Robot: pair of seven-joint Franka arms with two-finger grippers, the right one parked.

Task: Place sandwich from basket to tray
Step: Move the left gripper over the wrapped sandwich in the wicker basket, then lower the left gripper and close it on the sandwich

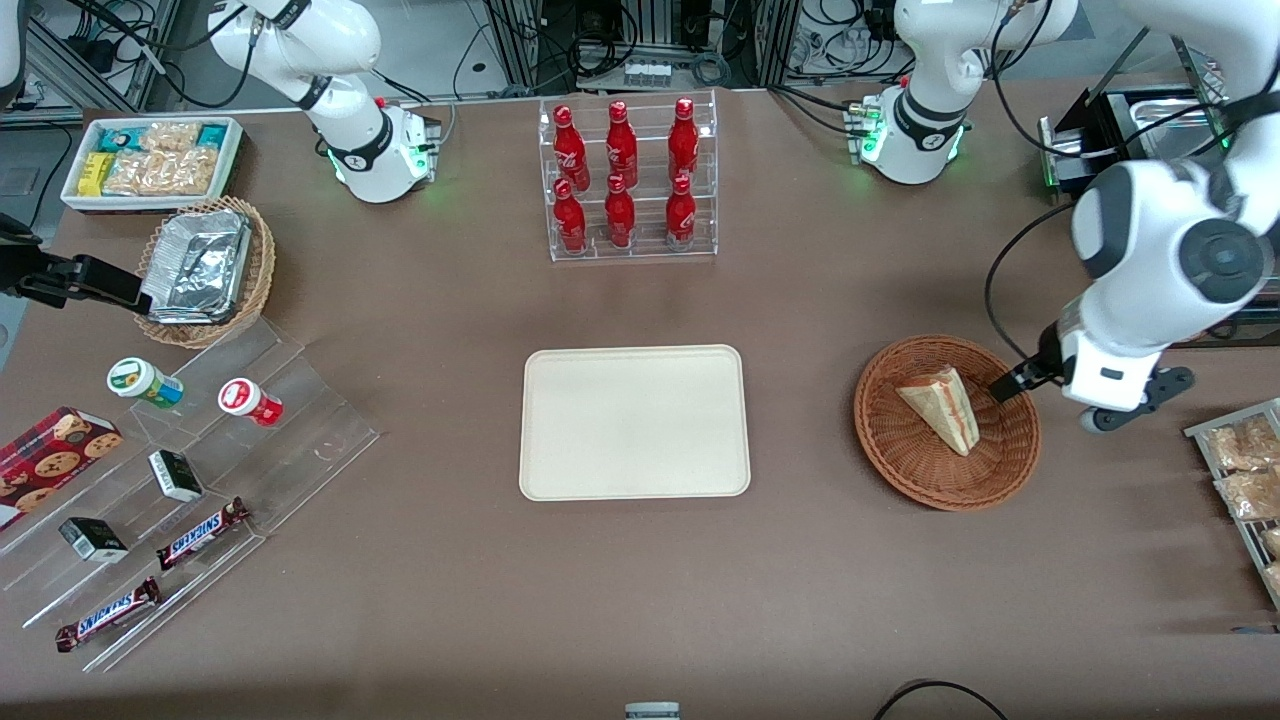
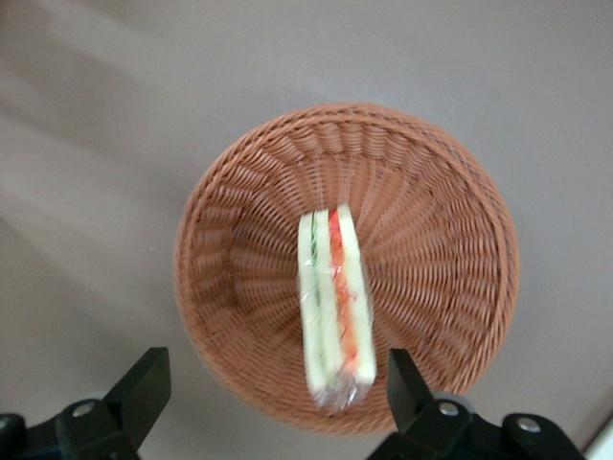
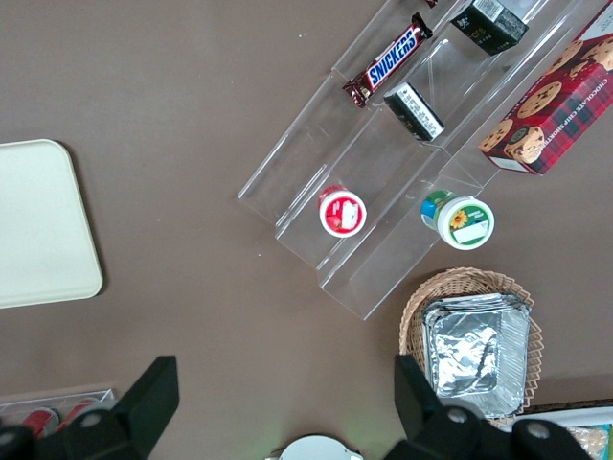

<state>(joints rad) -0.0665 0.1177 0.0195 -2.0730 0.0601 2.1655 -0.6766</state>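
- Sandwich (image 1: 943,406) lies in the reddish-brown wicker basket (image 1: 890,448), a wrapped wedge with its red and green filling edge up toward the wrist camera, so the bread faces offer flat sides for gripping.
- The left gripper (image 2: 273,388) hangs above the basket's rim at the working arm's end of the worktop (image 1: 420,600), jaws apart and empty, their gap wider than the wedge.
- The cream tray (image 1: 634,421) sits bare mid-worktop, well apart from the basket, probably leaving an open path for carrying.

Even overhead light, soft shadows on the counter (image 1: 420,330). The wrist view looks slightly soft, perhaps motion blur, around the sandwich (image 2: 334,302); gripper (image 2: 273,388) fingers (image 2: 142,383) dark, spread wide.
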